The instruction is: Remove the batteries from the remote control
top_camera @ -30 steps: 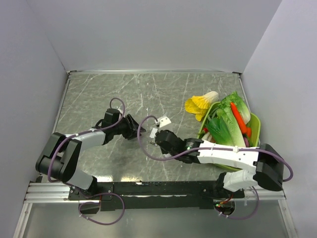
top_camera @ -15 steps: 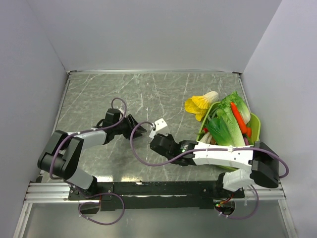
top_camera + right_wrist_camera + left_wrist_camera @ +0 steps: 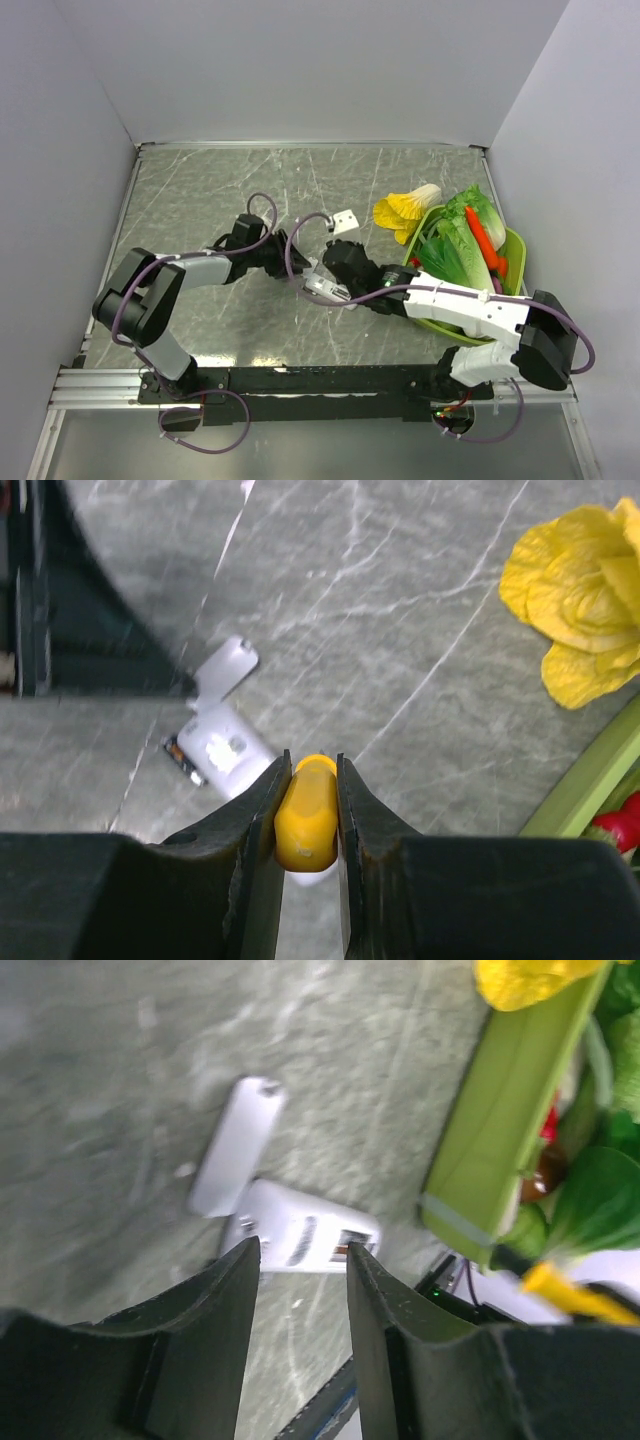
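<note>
The white remote control (image 3: 300,1238) lies on the grey marble table, just beyond the tips of my left gripper (image 3: 303,1260), which is open and empty. A flat white plate (image 3: 235,1145) lies against its far end. In the right wrist view the remote (image 3: 225,748) lies ahead and left of my right gripper (image 3: 312,765), which is shut on a yellow-orange battery (image 3: 307,815). A dark and orange bit (image 3: 178,756) shows at the remote's end; I cannot make out separate batteries there. From above, the remote (image 3: 322,288) lies between the left gripper (image 3: 290,265) and the right gripper (image 3: 332,274).
A green basket (image 3: 512,250) full of toy vegetables stands at the right, with a yellow leafy vegetable (image 3: 400,212) beside it on the table. The basket's rim (image 3: 500,1140) lies close beyond the remote. Purple cables loop near both wrists.
Both grippers have shifted to the right. The right wrist has moved up and forward. The remote now shows on the table in front of them.
</note>
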Tool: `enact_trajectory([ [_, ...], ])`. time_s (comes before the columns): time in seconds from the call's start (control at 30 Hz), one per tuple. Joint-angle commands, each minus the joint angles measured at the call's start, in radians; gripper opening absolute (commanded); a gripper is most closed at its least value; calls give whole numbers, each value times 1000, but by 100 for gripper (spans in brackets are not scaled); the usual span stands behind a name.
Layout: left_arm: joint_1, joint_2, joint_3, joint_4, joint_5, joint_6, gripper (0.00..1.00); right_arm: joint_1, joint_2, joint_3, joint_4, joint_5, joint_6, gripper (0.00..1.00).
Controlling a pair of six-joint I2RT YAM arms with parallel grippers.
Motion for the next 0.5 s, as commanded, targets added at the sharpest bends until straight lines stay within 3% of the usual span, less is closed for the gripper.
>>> enact_trajectory([
  [0.0, 1, -38, -42, 9, -59, -14, 46, -48, 4, 5, 153, -40, -38, 0],
  [0.47, -72, -84, -125, 85, -56, -74, 43, -68, 185, 65, 215, -162, -43, 0],
])
